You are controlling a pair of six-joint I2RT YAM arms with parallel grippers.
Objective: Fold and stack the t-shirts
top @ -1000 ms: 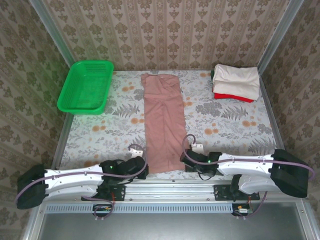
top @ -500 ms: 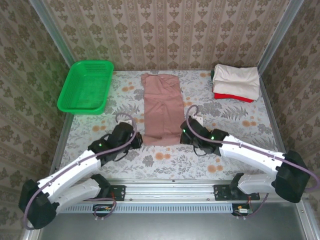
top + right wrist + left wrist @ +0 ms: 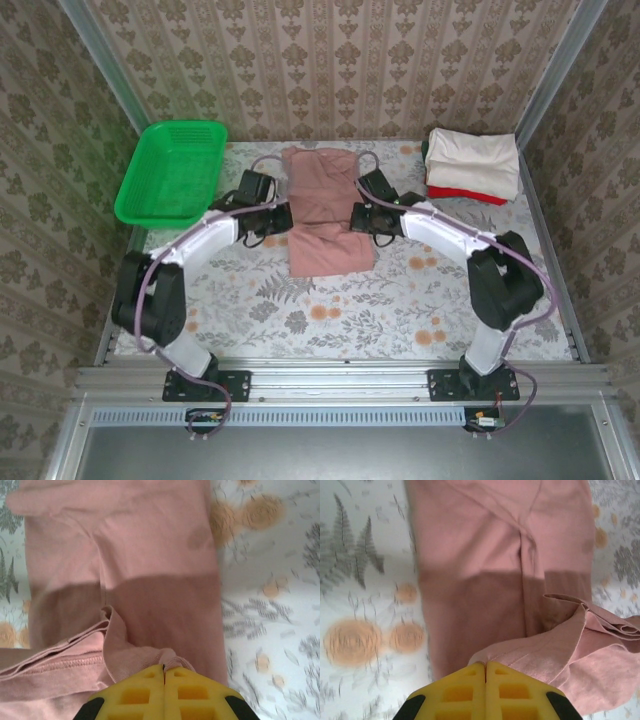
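Note:
The dusty-pink t-shirt (image 3: 322,205) lies lengthwise in the middle of the table, its near half lifted and doubled back over the far half. My left gripper (image 3: 277,216) is shut on its left hem corner (image 3: 487,657), and my right gripper (image 3: 362,216) is shut on the right hem corner (image 3: 172,659). Both carried corners hang just above the flat part of the pink shirt (image 3: 470,545) (image 3: 150,540). At the back right sits a folded cream t-shirt (image 3: 472,158) on top of a folded red one (image 3: 462,192).
A green mesh basket (image 3: 173,172) stands at the back left, close to my left arm. The floral tablecloth (image 3: 330,310) covers the table. Patterned walls close in the back and both sides.
Both grippers have carried the shirt's near hem from the table's front edge towards the back. The shirt, stretched full length before, is now doubled over itself at mid-table.

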